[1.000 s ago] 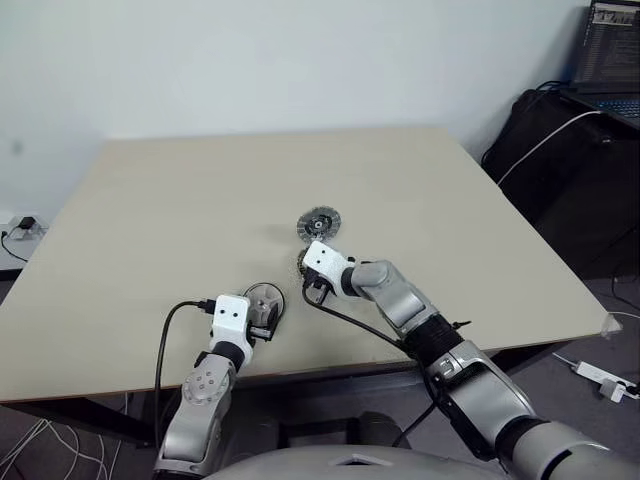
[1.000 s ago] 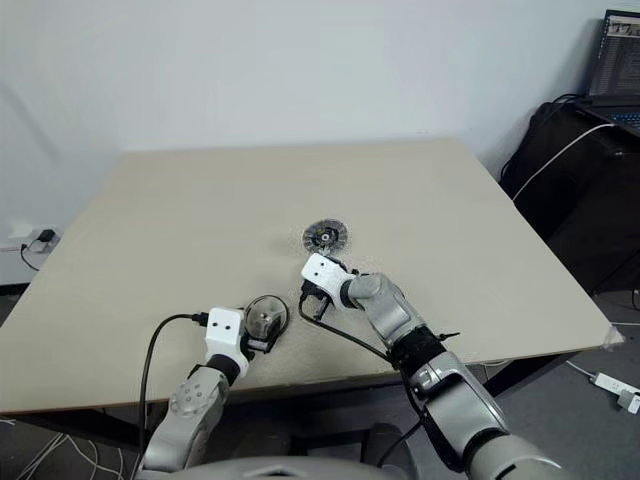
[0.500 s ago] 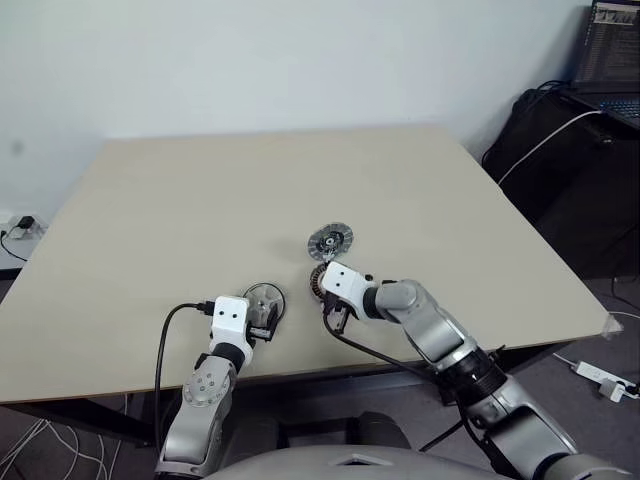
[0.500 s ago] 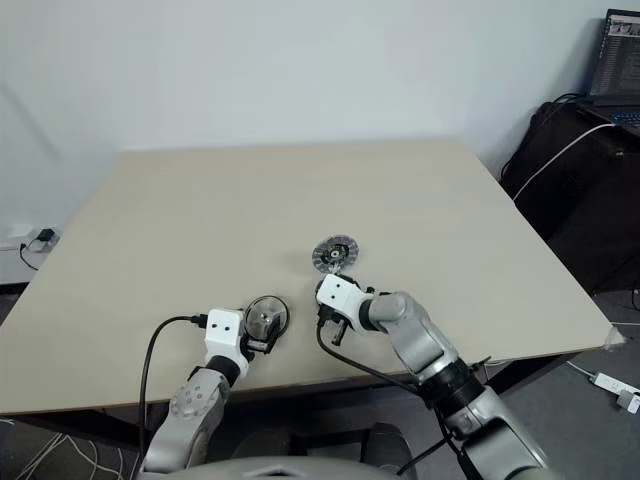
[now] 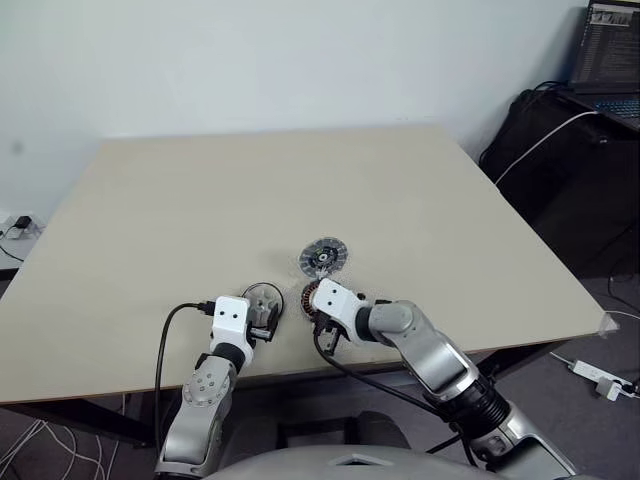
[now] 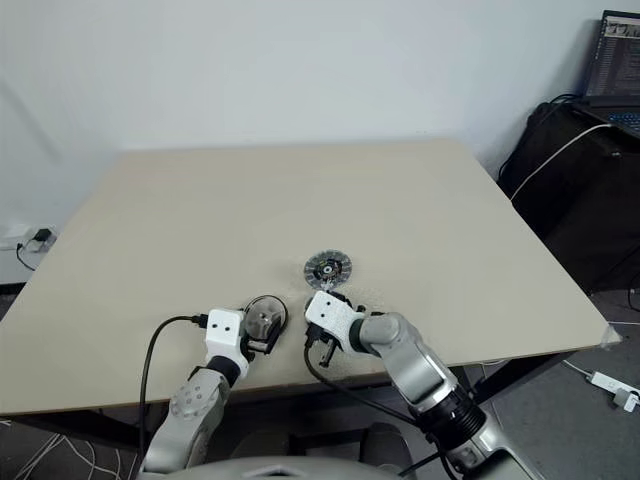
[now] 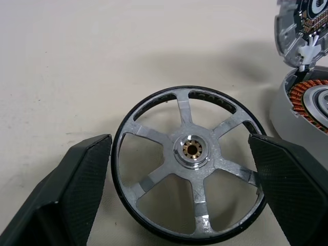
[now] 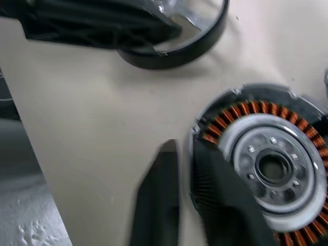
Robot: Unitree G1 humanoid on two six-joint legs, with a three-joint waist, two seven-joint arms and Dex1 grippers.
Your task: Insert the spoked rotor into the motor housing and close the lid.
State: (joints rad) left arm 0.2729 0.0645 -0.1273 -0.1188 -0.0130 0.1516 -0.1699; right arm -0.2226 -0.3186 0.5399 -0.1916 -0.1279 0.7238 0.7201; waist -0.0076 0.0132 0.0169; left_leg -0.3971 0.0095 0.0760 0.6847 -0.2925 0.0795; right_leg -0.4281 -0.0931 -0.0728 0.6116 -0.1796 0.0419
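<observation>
The spoked rotor (image 7: 192,192) is seen lying flat on the beige table (image 5: 200,200) near its front edge, its six silvery spokes running from a brass-centred hub to a thin dark rim; the left gripper (image 7: 184,200) is set around it with the fingers (image 7: 77,184) spread wide, one on each side of the rim and neither clearly pressing on it, so the rotor is bracketed rather than grasped. Just beside the rotor, on the robot's right, the motor housing (image 8: 266,164) is found, flat on the table, its copper-brown windings ringed around a grey centre; the right gripper (image 8: 185,195) is placed at the housing's edge, one finger outside the rim and the other over the windings, with a narrow gap seen between them; whether the rim is pinched or merely straddled cannot be told, the wrist view being blurred there. Farther from the robot, a little beyond the housing and joined to it at the edge, the lid (image 5: 323,257) is laid with its ribbed rim and dark centre turned up.
</observation>
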